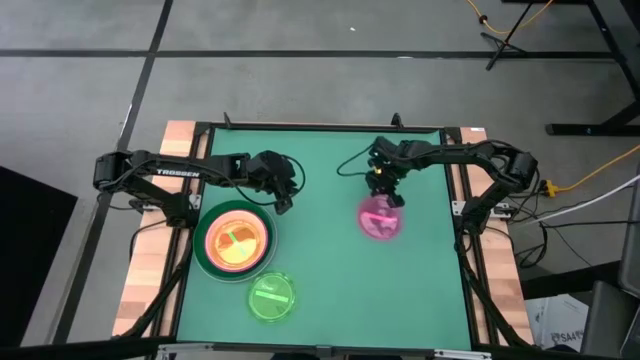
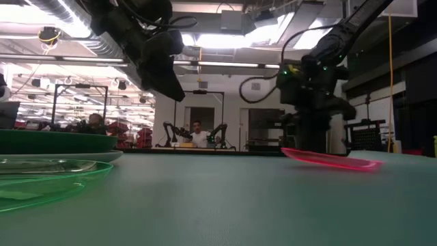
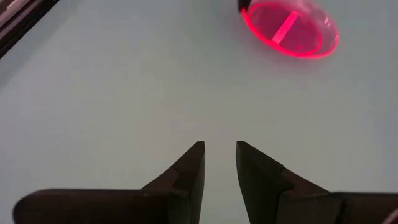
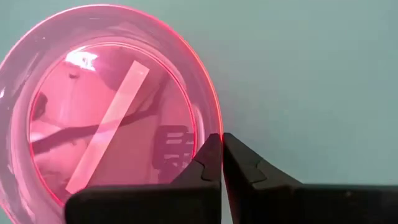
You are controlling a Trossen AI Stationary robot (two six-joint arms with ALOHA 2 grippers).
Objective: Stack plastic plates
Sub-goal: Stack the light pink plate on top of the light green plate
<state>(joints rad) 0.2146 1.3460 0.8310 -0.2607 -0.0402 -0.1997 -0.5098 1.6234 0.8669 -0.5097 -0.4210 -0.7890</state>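
Sitting toward the table's left side in the high view, the stack of plates (image 1: 235, 240) has a clear plate outermost, then a dark green one, paler rims inside it and a translucent orange plate (image 1: 237, 243) on top; all lie flat, and being round they show no long axis. Just beside the stack, nearer the front edge, a lime-green plate (image 1: 271, 297) lies flat on the green table (image 1: 330, 290). The left gripper (image 1: 285, 203) hangs above the table just behind the stack, its fingers (image 3: 189, 171) a narrow gap apart with nothing between them. Farther right, the pink plate (image 1: 381, 218) is tilted: in the low view its edge under the arm rides higher than its far edge (image 2: 331, 159), which is at the table. The right gripper (image 4: 222, 144) is at the plate's rear rim, its fingers pinched closed on that rim.
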